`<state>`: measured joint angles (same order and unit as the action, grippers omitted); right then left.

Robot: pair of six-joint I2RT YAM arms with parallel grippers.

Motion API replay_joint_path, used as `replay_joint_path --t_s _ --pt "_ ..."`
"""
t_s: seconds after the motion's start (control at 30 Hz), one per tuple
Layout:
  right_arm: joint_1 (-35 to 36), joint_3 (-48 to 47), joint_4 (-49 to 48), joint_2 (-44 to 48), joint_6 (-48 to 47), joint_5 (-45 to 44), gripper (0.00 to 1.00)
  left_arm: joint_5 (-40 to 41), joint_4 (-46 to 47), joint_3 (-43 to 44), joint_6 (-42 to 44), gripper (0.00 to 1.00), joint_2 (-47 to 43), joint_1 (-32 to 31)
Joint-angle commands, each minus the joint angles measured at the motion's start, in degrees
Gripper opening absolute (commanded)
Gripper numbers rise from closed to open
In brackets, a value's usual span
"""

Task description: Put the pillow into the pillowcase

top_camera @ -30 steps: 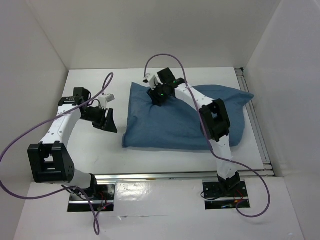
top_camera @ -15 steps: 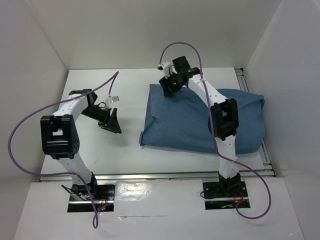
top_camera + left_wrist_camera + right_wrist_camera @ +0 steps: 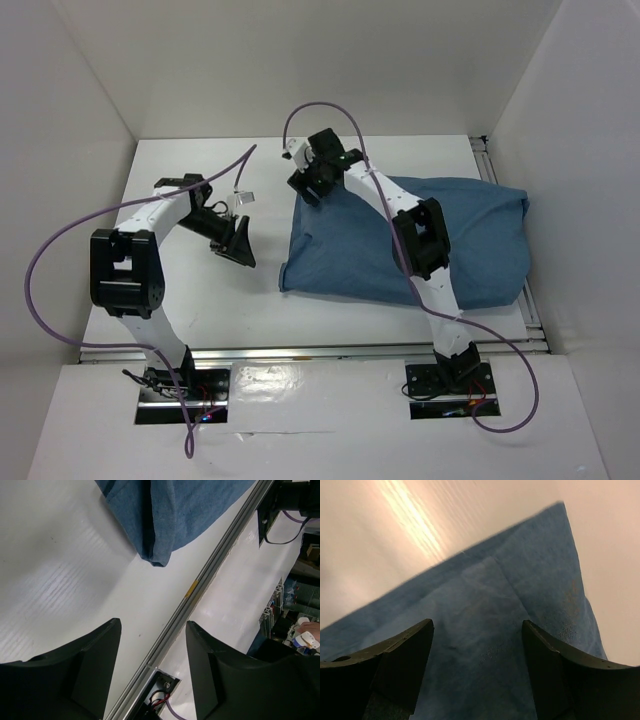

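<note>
White table bears the pillowcase (right hand gaping over its corner).

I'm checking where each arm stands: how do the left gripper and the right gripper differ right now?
The left gripper hangs over bare table, apart from the pillowcase and to its left; the right gripper sits over the pillowcase's far left corner. Between the left gripper's fingers only table and rail show; between the right gripper's, blue cloth. Both are open and hold nothing.
</note>
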<state>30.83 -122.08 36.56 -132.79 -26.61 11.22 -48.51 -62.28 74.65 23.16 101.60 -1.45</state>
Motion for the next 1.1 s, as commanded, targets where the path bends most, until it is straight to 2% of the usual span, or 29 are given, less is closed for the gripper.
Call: replay_joint_path --t_s 0.0,0.13,0.17,0.2,0.23,0.27,0.37,0.43,0.5,0.53,0.63,0.83,0.9,1.07 --pt "-0.86 1.58 -7.1 -2.47 -2.13 -9.28 0.79 -2.55 0.41 2.43 -1.18 0.67 0.26 -0.3" --pt "-0.86 1.06 -10.7 -6.15 -3.27 -14.2 0.8 -3.08 -0.12 1.9 -1.1 0.67 -1.4 -0.92" --pt "-0.86 1.06 -10.72 -6.69 -3.27 -14.21 0.76 -3.08 -0.64 1.29 -1.1 0.67 -1.41 -0.92" --pt "-0.86 1.06 -11.24 -6.69 -3.27 -14.21 0.68 -2.47 -0.65 0.68 -0.57 0.67 -1.93 -1.44" --pt "-1.38 0.53 -11.24 -7.39 -3.27 -13.69 0.44 -2.47 -0.65 0.15 -0.57 0.67 -1.93 -1.45" --pt "-1.39 0.53 -11.24 -7.39 -3.27 -12.9 0.31 -1.68 -0.65 -0.73 0.13 0.67 -1.93 -1.45" --pt "-1.39 1.14 -10.72 -6.69 -1.78 -10.79 0.0 1.82 0.57 -2.66 0.66 0.69 -2.46 -2.77" --pt "-1.39 1.14 -10.72 -5.38 -1.17 -10.18 0.0 4.2 5.48 -4.16 -1.27 0.72 -2.46 -4.86" --pt "-1.39 1.85 -10.19 -4.59 -1.16 -9.56 0.0 7.98 10.49 -6.27 -3.54 0.81 -3.16 -6.01" --pt "-1.39 1.85 -10.19 -4.58 -0.55 -9.55 0.0 9.3 15.91 -6.88 -6.08 0.84 -4.21 -7.15" --pt "-1.39 1.24 -8.79 -4.05 -0.55 -9.55 0.0 12.82 21.4 -7.42 -8.82 0.89 -4.22 -10.31" --pt "-0.86 0.09 -6.33 -3.53 1.12 -7.88 0.0 15.82 31.59 -6.19 -16.29 0.87 -1.58 -12.87" --pt "-0.86 -0.53 -5.71 -3.53 1.65 -7.36 0.0 13.44 33.62 -6.19 -16.91 0.85 -0.28 -13.49" --pt "-0.86 -1.14 -5.71 -2.48 2.18 -6.83 0.0 7.39 32.05 -1.1 -17.44 0.81 5.79 -15.77"
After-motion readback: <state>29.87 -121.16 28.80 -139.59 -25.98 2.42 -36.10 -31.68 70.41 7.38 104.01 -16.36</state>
